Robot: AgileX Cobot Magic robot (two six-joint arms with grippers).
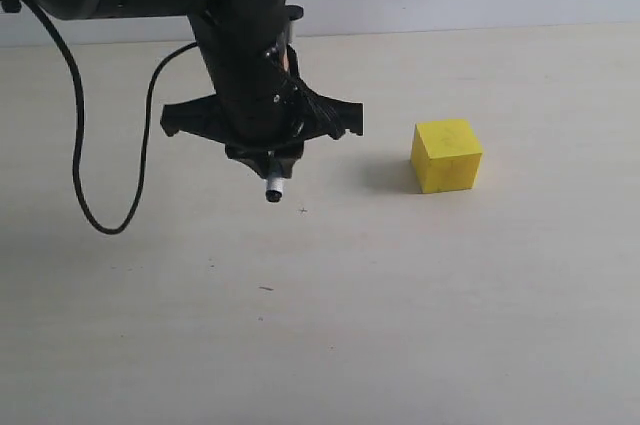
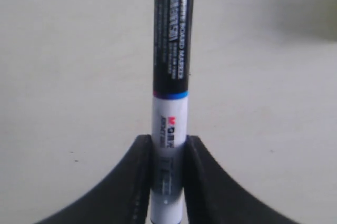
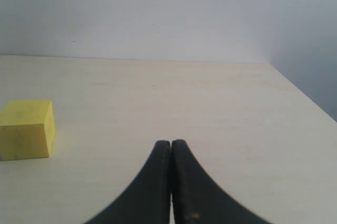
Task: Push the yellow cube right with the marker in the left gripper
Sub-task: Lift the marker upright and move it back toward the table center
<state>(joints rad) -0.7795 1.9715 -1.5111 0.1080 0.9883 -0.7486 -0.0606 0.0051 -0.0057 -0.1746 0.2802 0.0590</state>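
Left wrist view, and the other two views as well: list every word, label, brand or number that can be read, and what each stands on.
"WHITE BOARD MARKER": lengthwise on the black part of the marker.
Bold block of characters beside those words: too blurred to read.
Red and black logo on the marker's white part, with small print under it: too blurred to read.
No text shows on the yellow cube in any view.

Left gripper (image 1: 267, 157) pointing down, jaws clamped, right gripper (image 3: 171, 145) closed
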